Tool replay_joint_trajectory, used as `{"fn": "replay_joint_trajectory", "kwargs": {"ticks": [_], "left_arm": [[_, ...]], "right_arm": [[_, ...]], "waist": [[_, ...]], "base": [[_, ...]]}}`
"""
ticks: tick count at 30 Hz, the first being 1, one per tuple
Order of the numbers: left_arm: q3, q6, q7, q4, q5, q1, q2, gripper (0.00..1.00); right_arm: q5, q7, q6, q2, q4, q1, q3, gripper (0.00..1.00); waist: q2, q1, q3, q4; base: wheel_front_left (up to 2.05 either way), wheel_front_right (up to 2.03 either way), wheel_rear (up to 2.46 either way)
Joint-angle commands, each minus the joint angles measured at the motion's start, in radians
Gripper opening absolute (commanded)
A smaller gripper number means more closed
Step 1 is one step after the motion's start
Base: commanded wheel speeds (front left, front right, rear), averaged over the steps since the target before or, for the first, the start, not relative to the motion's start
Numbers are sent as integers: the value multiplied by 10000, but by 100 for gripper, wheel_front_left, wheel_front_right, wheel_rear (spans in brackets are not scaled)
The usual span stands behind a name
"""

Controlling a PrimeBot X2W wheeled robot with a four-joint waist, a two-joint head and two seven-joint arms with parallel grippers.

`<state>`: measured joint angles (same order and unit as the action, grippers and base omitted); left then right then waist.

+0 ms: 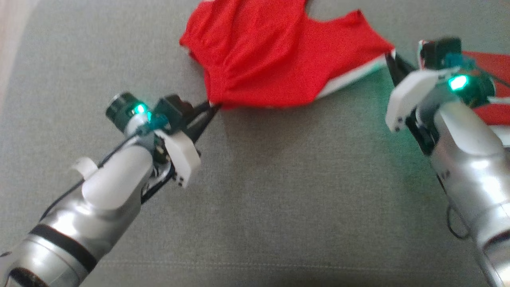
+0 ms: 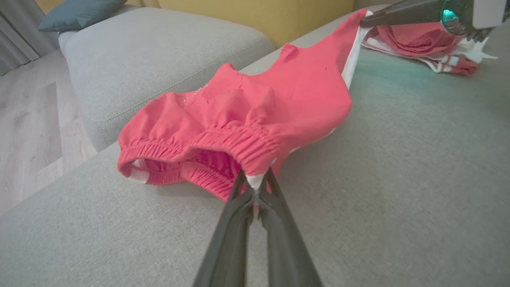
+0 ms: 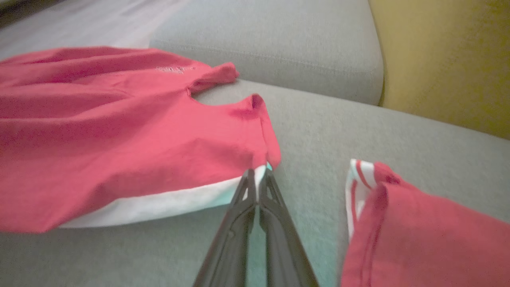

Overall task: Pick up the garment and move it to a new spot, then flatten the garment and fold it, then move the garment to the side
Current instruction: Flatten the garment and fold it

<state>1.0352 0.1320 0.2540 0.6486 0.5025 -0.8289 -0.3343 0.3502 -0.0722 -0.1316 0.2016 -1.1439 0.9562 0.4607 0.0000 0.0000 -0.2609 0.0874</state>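
The garment (image 1: 275, 56) is a pair of red shorts with a white side stripe, spread between my two grippers over the grey cushion (image 1: 279, 191). My left gripper (image 1: 213, 107) is shut on the elastic waistband corner (image 2: 255, 181). At the other end, my right gripper (image 1: 388, 56) is shut on the leg hem by the white stripe (image 3: 258, 175). The garment (image 2: 259, 107) hangs slightly stretched between them, with its near edge held up off the cushion. The right gripper (image 2: 364, 22) also appears at the top of the left wrist view.
A second red and white garment (image 1: 492, 87) lies folded at the right, close behind my right arm (image 3: 418, 231). Another grey cushion (image 2: 151, 52) and a yellow backrest (image 3: 446, 59) lie beyond. Wooden floor (image 2: 32, 119) drops off at the left.
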Motion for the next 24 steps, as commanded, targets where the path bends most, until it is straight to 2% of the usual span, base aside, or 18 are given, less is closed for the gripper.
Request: {"fn": "replay_joint_trajectory", "kwargs": {"ticks": [1,2,14,24], "left_arm": [[-86,-15,-45,-213,7,-157,-445,0],[-86,-15,-45,-213,7,-157,-445,0],[434,-139,-488,-680,471,1340,-840,0],[767,-556,-1194,-2581,1062,3035,-1383,0]], "right_arm": [[568,440,9,361,682,-363,717,0],[568,440,9,361,682,-363,717,0],[3444,2925,9,2422,3286,-2270,3015,0],[5501,5038,9,4237,5768,-3868,3942,0]], "waist": [[0,0,580,-125],[0,0,580,-125],[0,0,1890,-447],[0,0,2920,-479]], "base": [[0,0,0],[0,0,0],[0,0,0],[0,0,0]]}}
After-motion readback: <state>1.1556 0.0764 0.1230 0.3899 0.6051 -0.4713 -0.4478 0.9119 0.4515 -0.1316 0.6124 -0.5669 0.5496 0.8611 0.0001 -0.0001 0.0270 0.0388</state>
